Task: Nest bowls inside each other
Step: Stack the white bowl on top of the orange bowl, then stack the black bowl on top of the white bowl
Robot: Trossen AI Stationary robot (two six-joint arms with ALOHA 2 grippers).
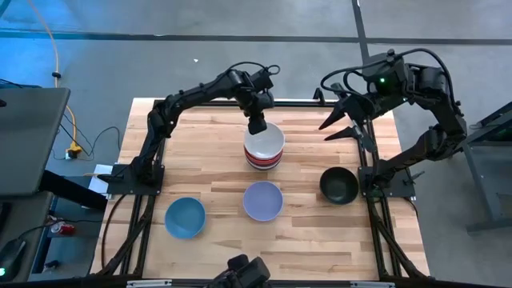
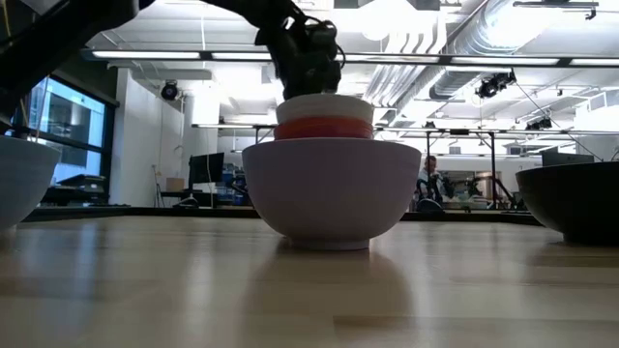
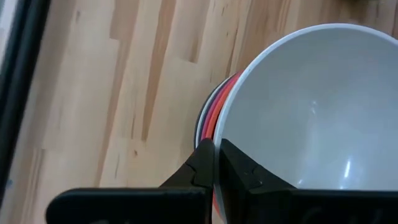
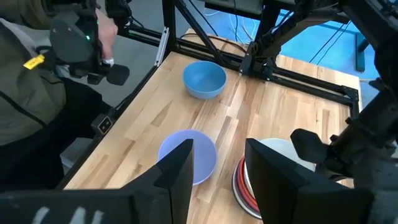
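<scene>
The left end effector [image 1: 257, 126] pinches the white bowl's [image 1: 265, 141] rim atop the stack [image 1: 262, 158]; releasing it tilted could leave it crooked. The right end effector [image 1: 342, 124] waits, released.

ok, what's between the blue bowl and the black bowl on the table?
The lavender bowl sits between the blue bowl and the black bowl, seen in the high view.

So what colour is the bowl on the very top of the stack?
White. The top bowl shows best in the left wrist view, with the left gripper pinching its rim.
</scene>
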